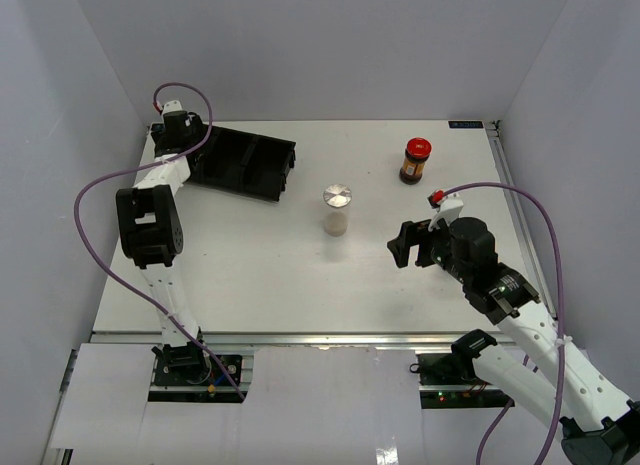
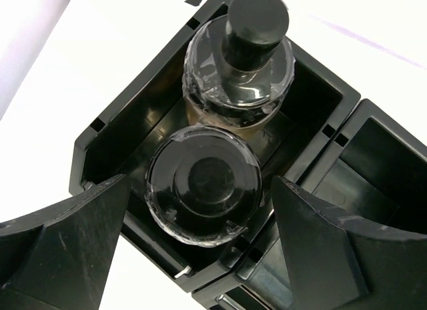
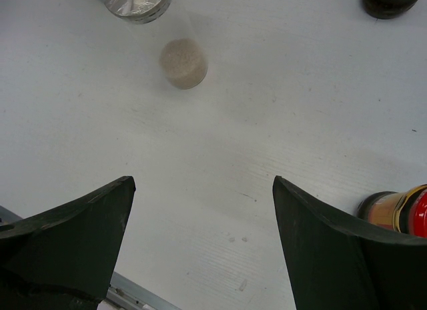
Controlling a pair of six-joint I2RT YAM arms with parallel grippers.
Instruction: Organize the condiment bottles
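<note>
A black tray (image 1: 262,167) lies at the back left. In the left wrist view, one compartment (image 2: 320,90) holds two clear bottles with black tops: one with a knob cap (image 2: 257,30) and one seen from straight above (image 2: 203,183). My left gripper (image 1: 185,140) (image 2: 200,190) is open above the nearer one, a finger on each side. A clear jar with a silver lid (image 1: 337,207) (image 3: 137,0) stands mid-table. One dark-brown jar with a red lid (image 1: 415,160) (image 3: 393,0) stands at the back right. The other (image 1: 437,197) (image 3: 400,210) stands just right of my right gripper (image 1: 405,243) (image 3: 200,183), which is open and empty.
The tray's other compartments (image 2: 387,163) show nothing inside where visible. White walls enclose the table on the left, back and right. A metal rail (image 1: 300,337) runs along the near edge. Purple cables (image 1: 100,195) loop off both arms.
</note>
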